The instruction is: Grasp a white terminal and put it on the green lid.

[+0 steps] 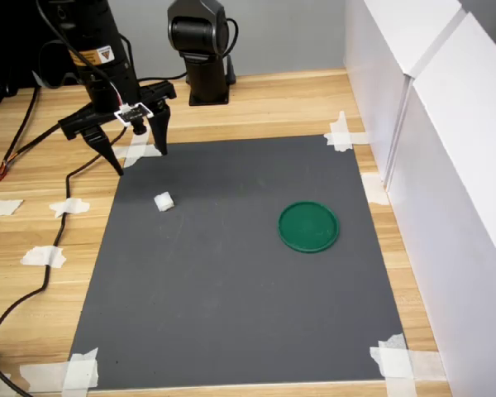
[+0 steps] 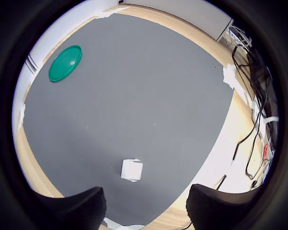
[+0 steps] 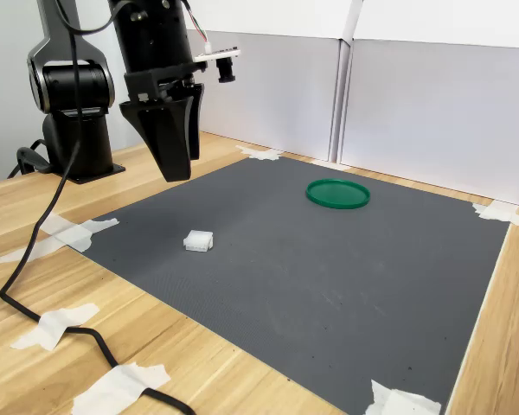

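The white terminal (image 1: 164, 201) (image 3: 199, 241) is a small white block lying on the dark grey mat (image 1: 231, 298), near the mat's left edge in the first exterior view. The green lid (image 1: 309, 226) (image 3: 337, 193) lies flat on the mat, well apart from the block, toward the first exterior view's right. My gripper (image 1: 139, 155) (image 3: 176, 171) hangs open above the mat's far left corner, behind the terminal and clear of it. In the wrist view the terminal (image 2: 132, 170) shows just ahead of the two spread fingertips (image 2: 77, 208), with the lid (image 2: 65, 63) far off. Nothing is held.
White panels (image 1: 430, 124) wall off the first exterior view's right side. The arm's base (image 1: 207, 58) stands on the wooden table behind the mat. White tape pieces (image 1: 43, 256) hold the mat's corners and dot the wood. A black cable (image 1: 54, 248) trails along the mat's left side.
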Robot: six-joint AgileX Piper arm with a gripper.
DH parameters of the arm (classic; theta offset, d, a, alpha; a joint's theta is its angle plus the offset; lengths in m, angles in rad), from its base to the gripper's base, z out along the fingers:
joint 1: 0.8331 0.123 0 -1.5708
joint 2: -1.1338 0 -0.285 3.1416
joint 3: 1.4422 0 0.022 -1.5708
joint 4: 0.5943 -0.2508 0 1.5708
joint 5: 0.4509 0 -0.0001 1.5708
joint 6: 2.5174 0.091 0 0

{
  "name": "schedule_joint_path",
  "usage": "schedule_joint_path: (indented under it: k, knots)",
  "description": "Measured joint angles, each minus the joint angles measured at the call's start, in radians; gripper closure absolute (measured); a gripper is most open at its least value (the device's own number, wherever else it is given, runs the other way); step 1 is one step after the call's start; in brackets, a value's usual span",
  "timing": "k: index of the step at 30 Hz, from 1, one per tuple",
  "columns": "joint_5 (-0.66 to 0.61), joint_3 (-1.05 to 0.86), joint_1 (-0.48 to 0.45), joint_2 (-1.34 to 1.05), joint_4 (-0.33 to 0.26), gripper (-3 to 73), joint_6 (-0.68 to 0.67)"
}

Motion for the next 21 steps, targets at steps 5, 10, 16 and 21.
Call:
schedule_joint_path:
  k: [5,10,16,21]
  knots:
    - [0.046,-0.058,0.0,-0.001,-0.016,-0.8,-0.065]
    - [0.095,-0.13,0.003,-0.001,-0.015,-0.6,-0.105]
    - [0.15,-0.14,0.056,0.04,0.024,-0.6,-0.06]
    - [0.168,-0.14,0.062,0.104,0.048,-0.6,-0.004]
